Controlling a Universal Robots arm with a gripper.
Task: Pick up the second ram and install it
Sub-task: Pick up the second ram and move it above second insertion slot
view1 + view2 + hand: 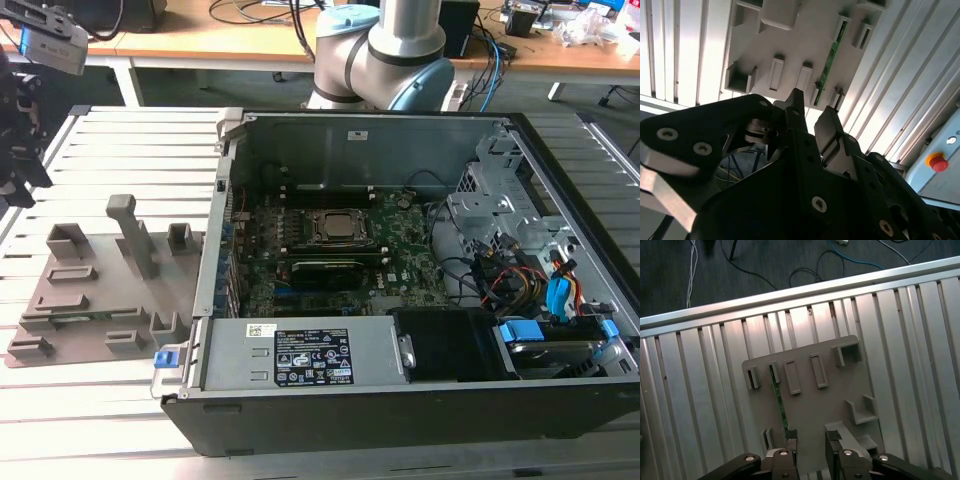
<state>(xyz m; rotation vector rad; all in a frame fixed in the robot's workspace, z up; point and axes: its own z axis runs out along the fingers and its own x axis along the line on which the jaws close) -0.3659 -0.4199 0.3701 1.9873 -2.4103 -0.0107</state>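
Second ram (779, 400) stood on edge in the grey holder tray (95, 285) at the exterior view's left, our fingers (834, 436) hung above it parted and empty, and we judged the pick-up approach in hand, calling for them to straddle its thin edge.

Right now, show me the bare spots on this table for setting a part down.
Bare slats run behind the holder tray and in front of it, beside the computer case. The tray itself, holding the second ram, is crowded.

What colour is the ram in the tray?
The ram is green; second wrist view shows it best.
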